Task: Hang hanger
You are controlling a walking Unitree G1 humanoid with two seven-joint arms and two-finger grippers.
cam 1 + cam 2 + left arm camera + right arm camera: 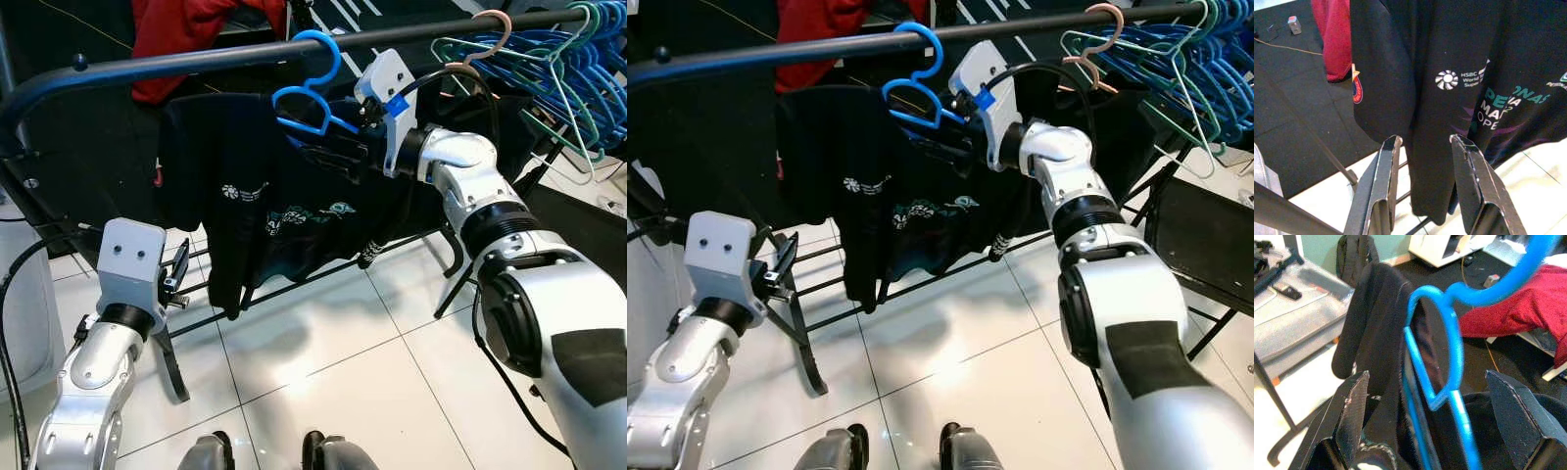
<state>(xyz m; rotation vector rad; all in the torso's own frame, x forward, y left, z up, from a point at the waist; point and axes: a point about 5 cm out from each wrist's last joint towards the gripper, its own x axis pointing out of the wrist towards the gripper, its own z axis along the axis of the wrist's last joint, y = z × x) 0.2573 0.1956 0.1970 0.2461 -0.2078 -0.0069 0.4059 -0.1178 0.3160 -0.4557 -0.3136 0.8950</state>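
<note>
A blue hanger [312, 98] carries a black printed T-shirt [255, 206], and its hook curls over the dark clothes rail [196, 61]. My right gripper [331, 147] is raised to the hanger's neck. In the right wrist view this gripper [1429, 382] is open, its fingers [1354, 401] wide apart on either side of the blue hanger [1449, 333] without pressing it. My left gripper [179, 269] is held low at the left, beside the rack's lower bars. It is open [1425, 142], pointing at the shirt [1449, 73] with nothing between its fingers.
Several blue and green hangers [568, 69] and a pink one [490, 39] crowd the rail's right end. A red garment [186, 29] hangs behind the rail. The rack's lower bars and leg [171, 362] stand on the white tiled floor. A dark frame [1205, 245] stands at the right.
</note>
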